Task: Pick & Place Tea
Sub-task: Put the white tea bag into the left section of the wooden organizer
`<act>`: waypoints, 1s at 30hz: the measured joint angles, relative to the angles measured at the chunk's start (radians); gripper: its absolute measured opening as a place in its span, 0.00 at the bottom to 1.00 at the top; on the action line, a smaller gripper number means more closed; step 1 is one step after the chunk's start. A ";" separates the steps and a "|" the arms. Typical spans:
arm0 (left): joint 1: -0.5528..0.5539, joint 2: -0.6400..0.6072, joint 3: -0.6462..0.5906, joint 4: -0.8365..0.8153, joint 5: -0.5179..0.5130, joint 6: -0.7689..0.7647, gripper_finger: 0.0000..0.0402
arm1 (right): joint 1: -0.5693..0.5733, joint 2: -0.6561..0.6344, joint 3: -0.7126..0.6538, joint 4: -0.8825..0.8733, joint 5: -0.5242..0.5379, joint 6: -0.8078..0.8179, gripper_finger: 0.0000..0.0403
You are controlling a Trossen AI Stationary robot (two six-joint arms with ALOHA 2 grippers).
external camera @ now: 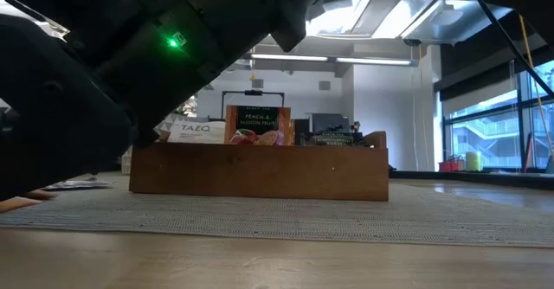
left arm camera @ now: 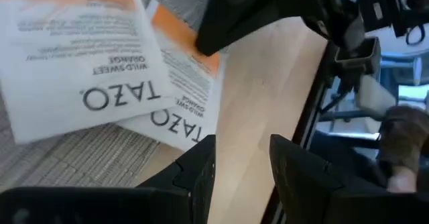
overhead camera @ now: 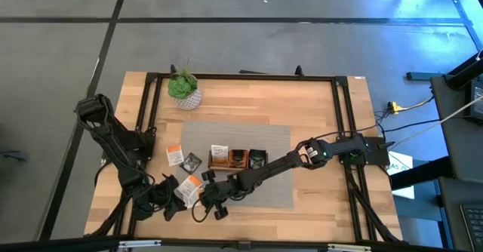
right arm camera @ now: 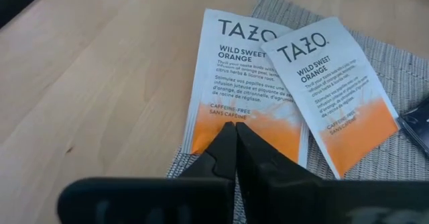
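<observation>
The right gripper (right arm camera: 234, 133) has its jaws pressed together, their tips hovering over the orange end of a Tazo sachet (right arm camera: 244, 90) printed "TAZO WILD SWEET ORANGE" and "CAFFEINE-FREE / SANS CAFÉINE". A second Wild Sweet Orange sachet (right arm camera: 332, 93) overlaps it on one side. Both lie at the corner of the grey woven mat (right arm camera: 395, 150), the first one reaching out past the mat's edge onto the wooden desk (right arm camera: 94, 70).

The left gripper (left arm camera: 241, 163) is just beside the same pair, its jaws spread with bare desk showing in the gap and nothing between them; the same two sachets show ahead of it with "TAZO" and "WILD SWEET ORANGE" readable.

In the high view these sachets (overhead camera: 189, 188) lie at the mat's near corner, on the left arm's side of the wooden tray (overhead camera: 238, 159). Another white-and-orange sachet (overhead camera: 175, 155) and a dark sachet (overhead camera: 191, 162) lie just beside that end of the tray. Standing in the tray are a white packet marked "TAZO" (external camera: 196, 131) and a red one reading "PEACH & PASSION FRUIT" (external camera: 258, 125). A potted plant (overhead camera: 183, 88) stands beyond the tray, well apart.
</observation>
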 joint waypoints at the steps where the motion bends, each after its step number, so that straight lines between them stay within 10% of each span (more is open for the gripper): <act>1: 0.000 0.000 0.000 -0.005 0.000 -0.038 0.34 | 0.000 0.000 0.000 0.000 0.000 0.000 0.02; 13: -0.004 0.061 0.000 -0.095 0.023 -0.418 0.34 | 0.000 0.000 -0.001 0.000 0.000 -0.001 0.03; 30: -0.001 0.072 0.000 -0.114 -0.131 -0.446 0.34 | 0.000 0.000 -0.002 0.002 0.000 0.000 0.01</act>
